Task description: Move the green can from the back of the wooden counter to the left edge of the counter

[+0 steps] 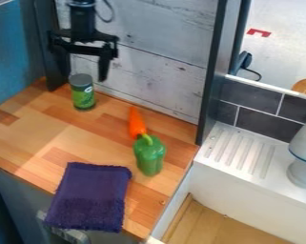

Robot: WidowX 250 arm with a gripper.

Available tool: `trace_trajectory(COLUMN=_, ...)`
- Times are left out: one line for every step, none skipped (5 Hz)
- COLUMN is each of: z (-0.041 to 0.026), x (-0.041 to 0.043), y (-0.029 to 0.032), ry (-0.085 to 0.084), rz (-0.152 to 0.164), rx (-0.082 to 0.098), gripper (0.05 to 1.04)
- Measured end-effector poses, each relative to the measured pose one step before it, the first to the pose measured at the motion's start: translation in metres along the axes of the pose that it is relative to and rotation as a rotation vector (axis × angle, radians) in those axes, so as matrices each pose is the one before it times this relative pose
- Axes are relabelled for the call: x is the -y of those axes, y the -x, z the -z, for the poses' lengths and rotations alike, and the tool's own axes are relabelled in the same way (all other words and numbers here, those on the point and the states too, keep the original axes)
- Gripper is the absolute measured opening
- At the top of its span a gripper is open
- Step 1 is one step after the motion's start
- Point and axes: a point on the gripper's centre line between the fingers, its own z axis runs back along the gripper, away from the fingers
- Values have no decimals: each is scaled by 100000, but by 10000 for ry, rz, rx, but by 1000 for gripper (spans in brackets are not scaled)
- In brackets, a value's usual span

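At the far left of the worktop (50, 126), one green can (83, 96) with a dark lid stands upright. One pincer (84, 75) hangs by it, spread with its tips well apart. The can looks stiff and fairly light, though its fill cannot be told; its smooth, round wall may slip, so a level grip across the middle seems best, clear of the lid. At the near left lies one purple cloth (89, 198), probably soft and limp. Right of the can lies one carrot (137, 123), its near end close to the stem of one green pepper (149, 156); both look firm. Counted together, that makes four things on the worktop.
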Motion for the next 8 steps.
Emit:
trace_trajectory(z=1080, x=-1323, y=-1874, ry=554, rz=1192, rx=656, gripper=1001)
trace_trajectory(z=1475, x=-498, y=-838, ry=-40, rz=832, rx=948, gripper=1001)
trace_trajectory(z=400, x=-498, y=-973, ry=-422, rz=492, rx=769, gripper=1001)
trace_trajectory(z=-68, x=-574, y=-1371, ry=-846, rz=-197, rx=395, gripper=1001)
trace_trajectory(z=989, x=510, y=-1843, ry=-48, rz=-299, rx=-70, gripper=1001)
trace_trajectory(z=1162, x=-43, y=-1439, ry=-54, rz=-193, rx=-205, gripper=1001)
trace_trajectory(z=984, x=302, y=-750, ry=107, rz=-104, rx=-273, gripper=1001)
trace_trajectory(z=827, x=-371, y=114, ry=70, rz=-134, rx=-210, gripper=1001)
